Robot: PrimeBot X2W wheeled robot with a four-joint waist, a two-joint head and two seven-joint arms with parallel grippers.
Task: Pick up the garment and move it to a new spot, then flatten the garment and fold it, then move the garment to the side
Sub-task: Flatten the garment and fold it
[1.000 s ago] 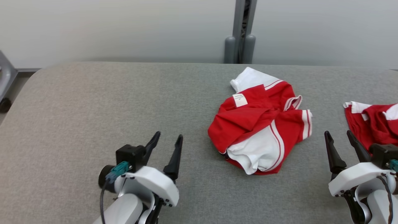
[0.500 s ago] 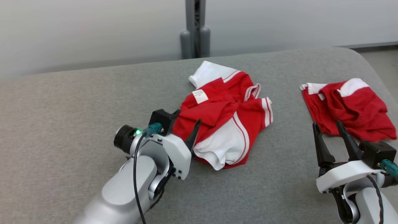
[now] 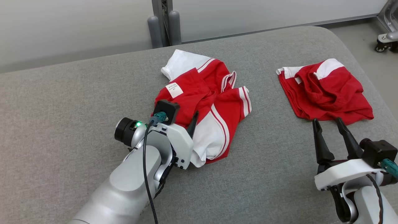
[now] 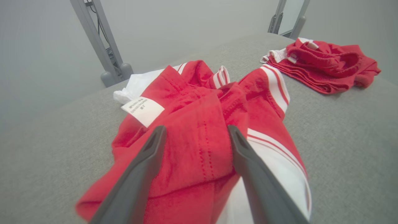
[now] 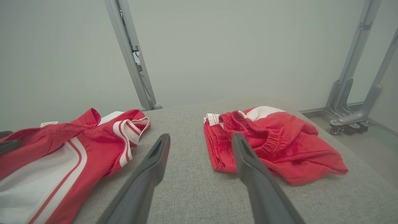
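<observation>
A: Where is the garment [image 3: 206, 102]?

B: It lies crumpled, red and white, at the middle of the head view on the grey table [image 3: 62, 109]. A white label [image 3: 174, 90] shows near its upper left. Its lower-left part is covered by the left arm's wrist.

A: And the left gripper [image 4: 196, 129]?

B: In the head view one dark finger [image 3: 193, 119] shows over the cloth, and the other is hidden behind the black camera block [image 3: 167, 110]. In the left wrist view both fingers stand spread with a raised red fold between them, pinching nothing. Whether the tips touch the cloth, I cannot tell.

A: The right gripper [image 3: 327, 120]?

B: It is at the lower right of the head view, fingers apart and empty, over bare table. Its tips are just below a second red garment [image 3: 326, 90]. Its arm is cut off by the bottom edge.

A: Anything else cropped?

B: A wheeled frame [image 3: 385, 34] in the upper-right corner is partly out of the picture. Grey posts [image 3: 164, 28] run off the top edge. The label's print is too small to read.
</observation>
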